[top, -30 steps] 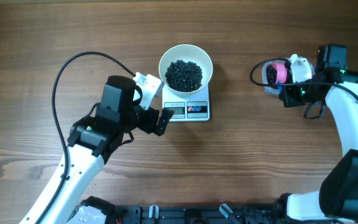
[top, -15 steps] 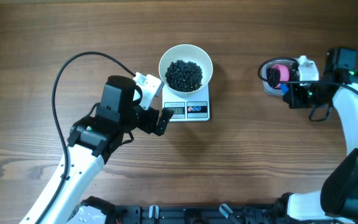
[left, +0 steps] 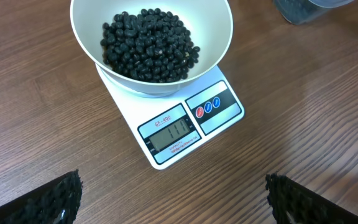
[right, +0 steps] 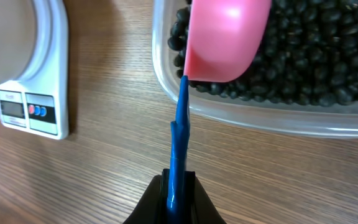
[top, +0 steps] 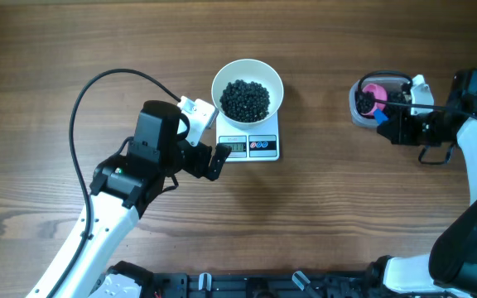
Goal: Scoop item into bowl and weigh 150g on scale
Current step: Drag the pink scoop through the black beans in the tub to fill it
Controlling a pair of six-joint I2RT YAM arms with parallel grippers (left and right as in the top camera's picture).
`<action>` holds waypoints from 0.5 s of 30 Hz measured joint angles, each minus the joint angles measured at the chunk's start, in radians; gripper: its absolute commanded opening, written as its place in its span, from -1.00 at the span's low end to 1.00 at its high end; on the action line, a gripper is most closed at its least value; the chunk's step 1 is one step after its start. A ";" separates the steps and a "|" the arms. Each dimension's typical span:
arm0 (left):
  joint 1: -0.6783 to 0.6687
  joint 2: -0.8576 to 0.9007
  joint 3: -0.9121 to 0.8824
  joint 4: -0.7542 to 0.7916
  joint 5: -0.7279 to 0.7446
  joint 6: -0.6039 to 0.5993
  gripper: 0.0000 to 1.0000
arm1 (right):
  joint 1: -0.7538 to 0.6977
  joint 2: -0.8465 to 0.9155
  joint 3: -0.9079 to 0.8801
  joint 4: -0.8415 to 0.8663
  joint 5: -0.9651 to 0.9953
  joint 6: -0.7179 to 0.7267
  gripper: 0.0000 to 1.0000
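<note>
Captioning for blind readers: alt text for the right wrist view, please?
The right gripper, shut on the blue handle of a pink scoop, holds it over black beans in a clear tub. A white kitchen scale sits at left on the wooden table.

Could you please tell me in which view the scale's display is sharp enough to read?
Left wrist view: the scale is in sharp focus, digits legible, no glare. Overhead view: display too small. Right wrist view: small and soft at the left edge.

Wooden table (top: 346, 215) bears scale (top: 255, 147), tub (top: 356, 116)
</note>
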 measured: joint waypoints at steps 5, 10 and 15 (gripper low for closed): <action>0.000 0.000 0.000 0.000 0.000 0.000 1.00 | 0.000 0.000 0.000 -0.002 -0.014 0.000 -0.91; 0.000 0.000 0.000 0.000 0.000 0.000 1.00 | 0.000 0.000 0.000 -0.002 -0.014 0.000 -0.91; 0.000 0.000 0.000 0.000 0.000 0.000 1.00 | -0.016 0.000 0.000 -0.002 -0.023 0.000 -0.91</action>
